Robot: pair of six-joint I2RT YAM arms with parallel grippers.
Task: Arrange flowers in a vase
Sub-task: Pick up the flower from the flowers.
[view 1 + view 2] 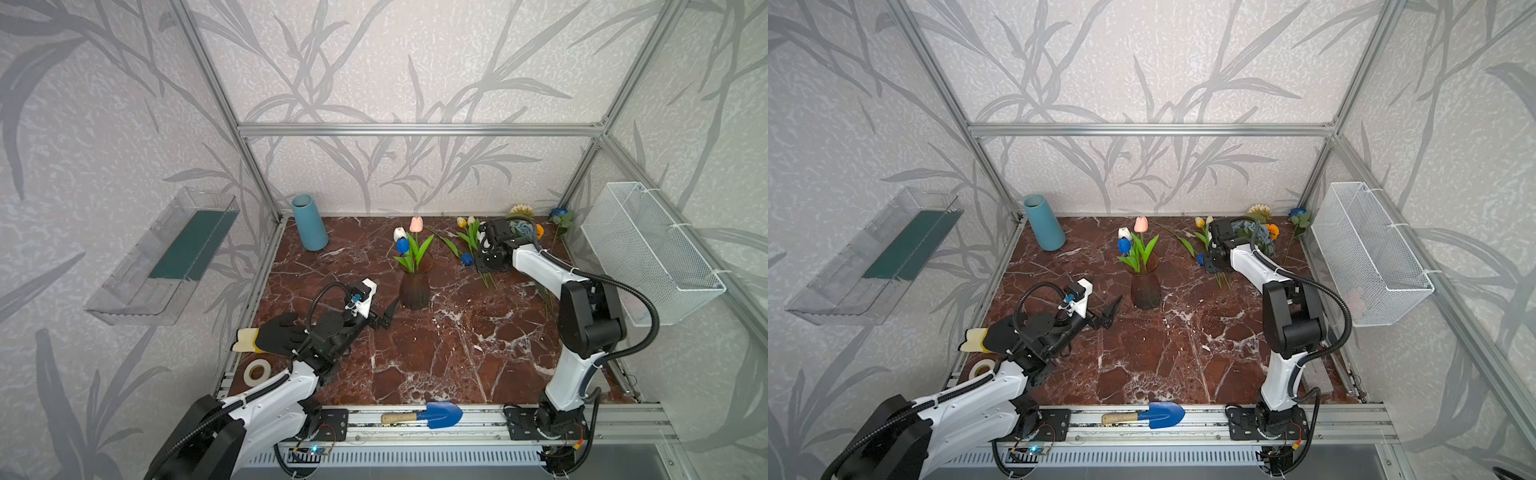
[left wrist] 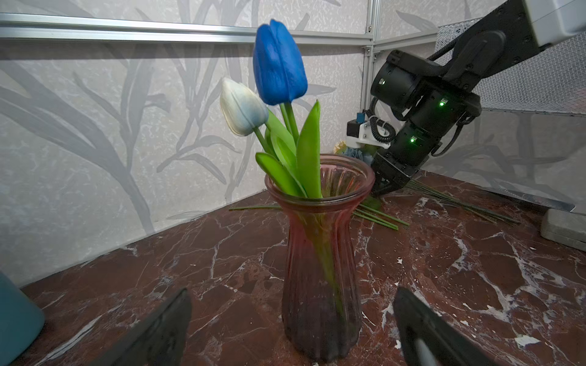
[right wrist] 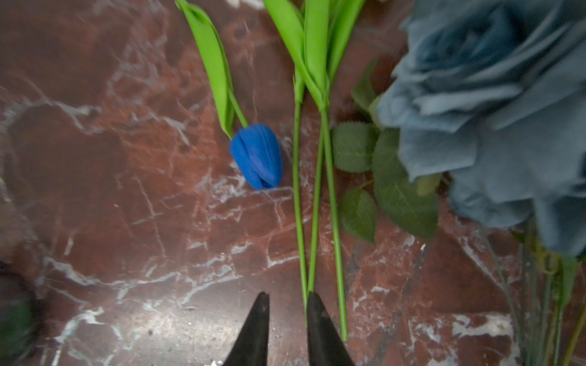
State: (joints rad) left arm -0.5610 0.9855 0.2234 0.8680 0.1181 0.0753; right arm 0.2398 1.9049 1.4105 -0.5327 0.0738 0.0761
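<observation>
A ribbed pink glass vase (image 1: pixel 414 286) (image 2: pixel 320 285) stands mid-table holding a blue tulip (image 2: pixel 279 63), a white tulip (image 2: pixel 242 107) and a pink tulip (image 1: pixel 416 224). My left gripper (image 1: pixel 384 318) (image 2: pixel 293 294) is open just in front of the vase, with a finger on each side and not touching. More flowers lie at the back right: a blue tulip (image 3: pixel 257 157), yellow tulips (image 1: pixel 461 222) and a dusty-blue rose (image 3: pixel 491 111). My right gripper (image 3: pixel 287 299) is down over their green stems (image 3: pixel 298 206). Its jaws are a narrow gap apart, with one stem at the inner edge of a finger.
A teal vase (image 1: pixel 309 224) stands at the back left. A black glove (image 1: pixel 274 338) and a tape roll (image 1: pixel 256 372) lie by the left arm. A blue trowel (image 1: pixel 440 414) rests on the front rail. A wire basket (image 1: pixel 648 253) hangs on the right wall.
</observation>
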